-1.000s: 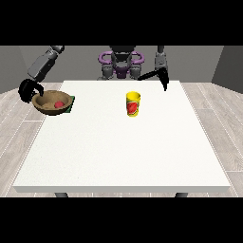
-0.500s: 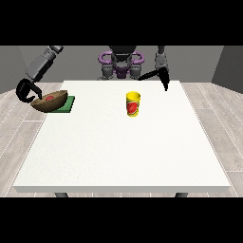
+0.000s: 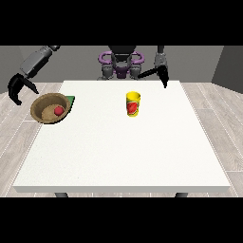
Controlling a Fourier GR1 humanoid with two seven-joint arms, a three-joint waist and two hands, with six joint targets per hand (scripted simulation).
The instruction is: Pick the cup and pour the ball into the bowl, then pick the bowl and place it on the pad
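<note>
A large white bench (image 3: 123, 156) fills most of the view, its top a flat rectangle narrowing toward the far edge. 2 dark legs show beneath its near edge. Around it lies a floor (image 3: 216, 118) of pale grey-brown planks. A plain grey wall (image 3: 80, 61) stands behind.

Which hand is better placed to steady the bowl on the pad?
Right, likely: that hand, at the view's left, hangs beside the bowl on the pad. The other hand is beyond the cup.
</note>
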